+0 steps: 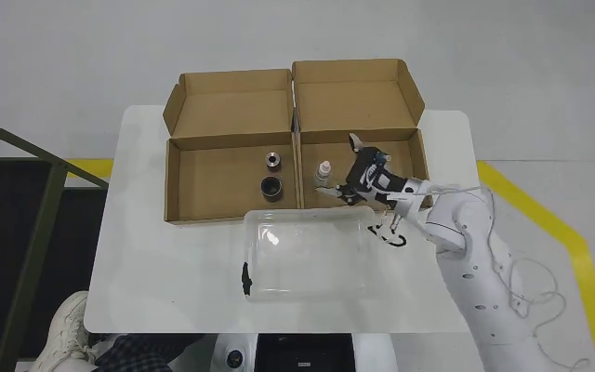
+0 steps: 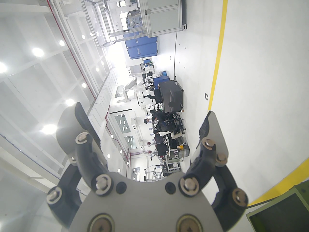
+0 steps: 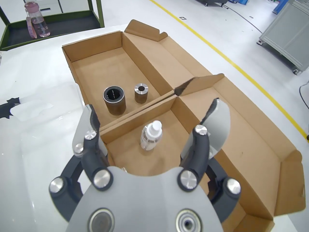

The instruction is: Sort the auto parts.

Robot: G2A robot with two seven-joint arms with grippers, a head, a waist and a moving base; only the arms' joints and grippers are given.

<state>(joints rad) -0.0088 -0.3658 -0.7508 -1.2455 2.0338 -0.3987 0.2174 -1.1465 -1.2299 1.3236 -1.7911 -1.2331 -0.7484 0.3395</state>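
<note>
Right gripper [image 3: 154, 112] hangs over the bottle [image 3: 150, 137] in the box [image 3: 253, 131], fingers spread and empty, so that drop looks done. Left gripper [image 2: 144, 112] has its fingers released too. Next I'd draw the right arm back.

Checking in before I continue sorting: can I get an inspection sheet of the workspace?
Surface: white table holding two open cardboard boxes and a clear tray.
Job's things: large cylinder and small cylinder upright in the left box; small bottle upright in the right box.
Clutter: black piece at the tray's edge; inside or outside unclear.
Claws: right claw open, empty, above the right box near the small bottle; left claw open, empty, aimed away from the table.
Cables: white cable loops beside the right arm.
Surroundings: yellow floor line; green rack with a pink bottle.
</note>
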